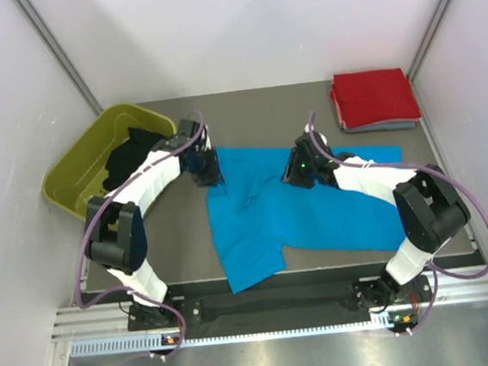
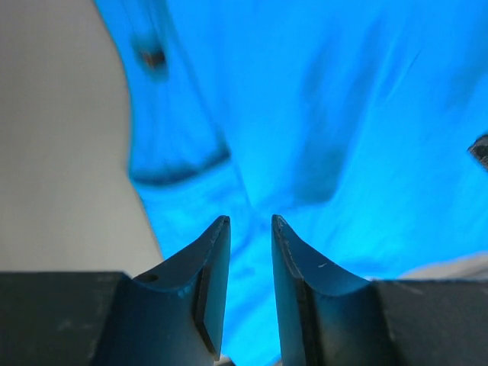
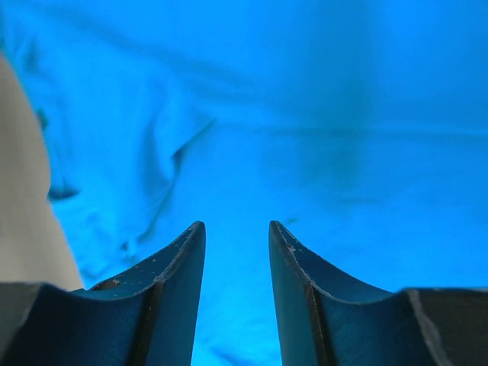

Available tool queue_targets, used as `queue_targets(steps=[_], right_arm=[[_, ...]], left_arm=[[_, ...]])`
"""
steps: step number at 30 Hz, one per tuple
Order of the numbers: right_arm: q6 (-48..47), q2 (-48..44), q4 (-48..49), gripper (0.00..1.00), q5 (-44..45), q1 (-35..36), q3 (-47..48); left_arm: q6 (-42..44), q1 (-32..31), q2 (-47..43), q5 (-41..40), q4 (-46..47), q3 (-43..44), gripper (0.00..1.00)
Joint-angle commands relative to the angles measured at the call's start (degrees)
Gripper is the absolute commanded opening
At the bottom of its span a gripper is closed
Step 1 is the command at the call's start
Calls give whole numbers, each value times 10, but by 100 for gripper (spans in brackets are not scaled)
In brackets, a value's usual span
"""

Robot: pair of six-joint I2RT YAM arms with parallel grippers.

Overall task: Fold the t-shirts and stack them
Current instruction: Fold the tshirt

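Your left gripper (image 2: 249, 223) and right gripper (image 3: 236, 226) both stand spread over the turquoise t-shirt (image 1: 317, 219), holding nothing I think, so pinch its far edge evenly, then fold slowly.

Top view: looks down from high behind the near edge over the whole table (image 1: 255, 113); both wrist views: close over the turquoise t-shirt (image 1: 317, 219), shared by all three.
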Motion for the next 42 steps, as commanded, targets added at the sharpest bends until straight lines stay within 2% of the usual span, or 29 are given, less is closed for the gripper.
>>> queue_targets(steps=[1,6,13,28,36,42], right_arm=[[36,7,71,39,-21,28,-5],[38,18,75,39,-21,35,-2],[37,20,76,39,-14,44,-6],[71,50,110,38,-24,74,-2],[150,79,191,38,-17,101,-30],[162,103,214,37,-11,103,-24]], left_arm=[[-55,0,-35,86,101,-77,33],[-91,-3,-38,117,163,-151,32],[-111,-8,-31,93,201,-178,33],[-124,-21,22,60,234,-190,36],[-123,-21,36,52,232,-175,28],[-121,-21,46,48,236,-173,26]])
